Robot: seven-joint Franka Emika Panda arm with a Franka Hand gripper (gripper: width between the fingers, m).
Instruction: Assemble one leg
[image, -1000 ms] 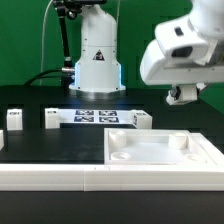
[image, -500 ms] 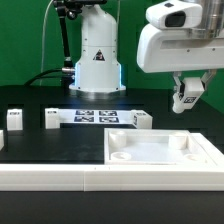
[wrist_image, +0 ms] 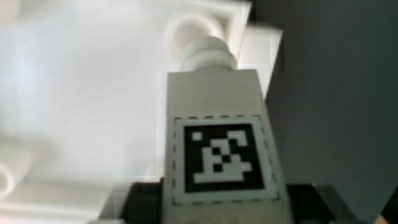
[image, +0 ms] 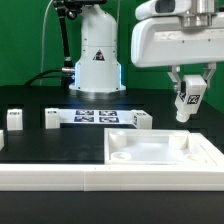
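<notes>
On the exterior view's left, two small white parts, one [image: 14, 118] and another [image: 50, 118], stand on the dark table [image: 60, 140], well apart from the action. Moving right, the marker board [image: 95, 116] lies flat in front of the arm's base [image: 97, 60], and another white part [image: 138, 119] sits just beside its right end. Nearest the camera, the big white panel [image: 150, 160] fills the foreground with its round sockets up.

Over on the exterior view's right, here's the gripper [image: 187, 88], up in the air with the leg [image: 187, 100] in its grasp! The leg hangs roughly upright over the panel's far right corner, clear of it, with its tag facing the camera.

This view gives the whole layout and the gap under the leg, as well as the leg's lower end. The wrist view shows that end too, looking straight down the leg [wrist_image: 217, 120]: the tag is in plain sight, a rounded peg sticks out at the far tip, and the panel [wrist_image: 80, 90] is a pale blur beyond.

The dark fingers [wrist_image: 139, 203] show on either side of the leg's upper end. The gripper [wrist_image: 222, 205] is closed to the leg's width, clamped on it and touching nothing else.
</notes>
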